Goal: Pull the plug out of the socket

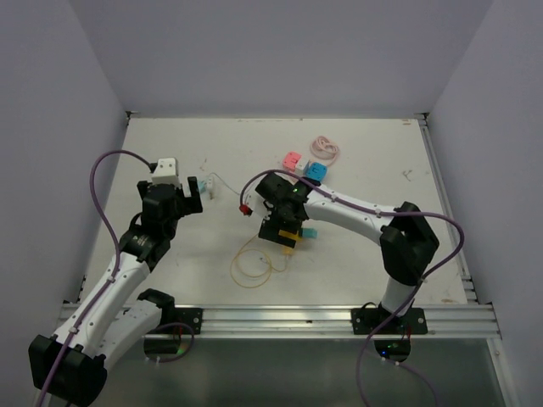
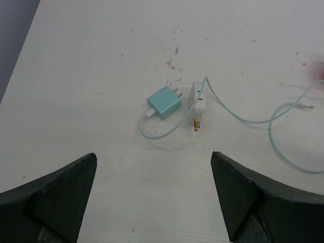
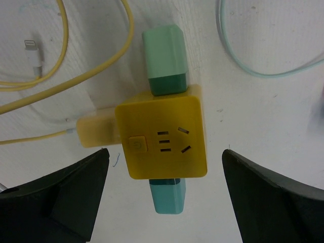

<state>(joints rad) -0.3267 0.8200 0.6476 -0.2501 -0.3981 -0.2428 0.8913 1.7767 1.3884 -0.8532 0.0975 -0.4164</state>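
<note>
Yellow cube socket (image 3: 162, 136) lies near the middle of the bench (image 1: 382, 144), all plugs still in it. Green plug (image 3: 162, 58) sits in one side face, teal plug (image 3: 167, 195) in the opposite face, and yellow plug (image 3: 96, 132) in a third face between them. The socket's top face, with slots and a button, is bare. Yellow cable (image 3: 76, 76) runs off the yellow plug and loops on the bench just beside the socket, on the arm-base side in the top view. Its white connector (image 3: 31, 53) lies loose on the green plug's side. Right tool (image 3: 164, 152) hangs right over the socket, released, jaws spread wide, one finger either side of the cube with a gap on both sides, grasping nothing. Left tool (image 2: 153, 154) is well apart from the socket, on the left arm's side, also released and wide, with nothing between the fingers. Ahead of it lie a teal charger (image 2: 164, 103) and a white adapter (image 2: 199, 104) just beside each other, and a teal cable (image 2: 243, 119) from the charger curls past the adapter. Beyond the socket on the far side are a pink block (image 1: 292, 159) and a blue block (image 1: 316, 171) close together, with a pink cable coil (image 1: 325, 149) just behind them.
</note>
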